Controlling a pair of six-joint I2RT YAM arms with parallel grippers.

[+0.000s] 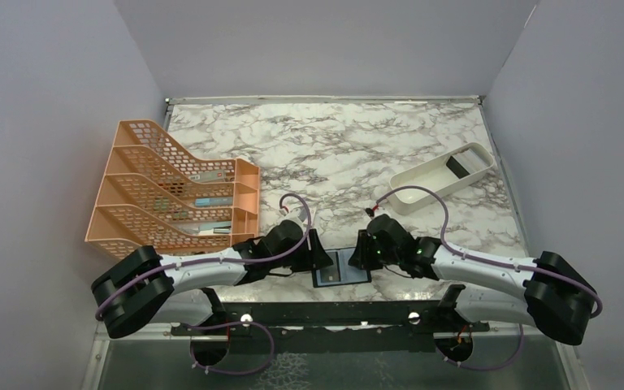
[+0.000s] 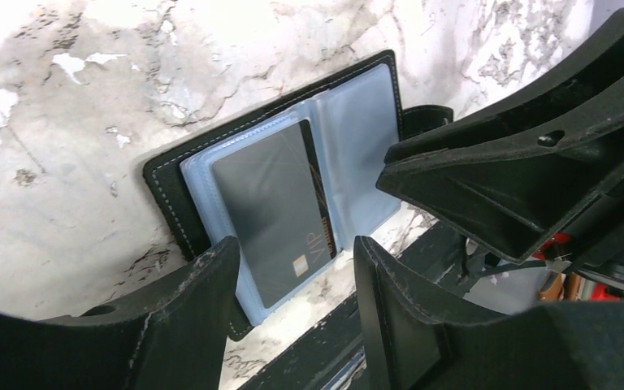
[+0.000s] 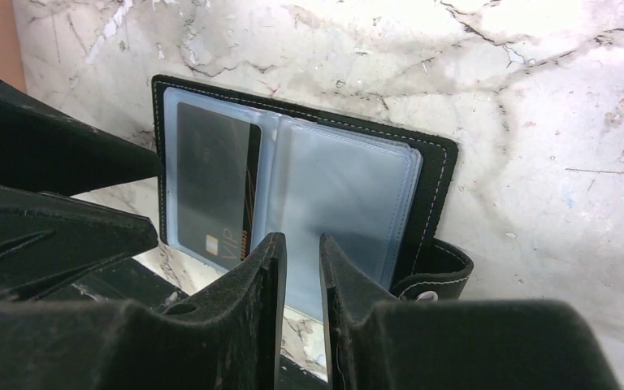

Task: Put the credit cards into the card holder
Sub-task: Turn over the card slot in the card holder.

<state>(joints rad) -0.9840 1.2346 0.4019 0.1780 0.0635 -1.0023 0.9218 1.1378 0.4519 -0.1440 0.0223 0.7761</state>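
Card holder (image 2: 165, 177) holds one black card (image 2: 272, 211); left end effector (image 2: 296, 248), right end effector (image 3: 302, 241) apart.

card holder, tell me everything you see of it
The card holder is a black leather-like bifold with pale stitching, lying open and flat on the marble table near its front edge. Clear blue-grey sleeves face up; one holds a black card. A snap strap sticks out. The left hand and right hand hover at opposite sides; contact unclear.

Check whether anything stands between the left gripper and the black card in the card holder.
Nothing solid visible: the left gripper hangs open right over the black card. Only the clear sleeve of the card holder covers it; the right gripper sits at the other page.
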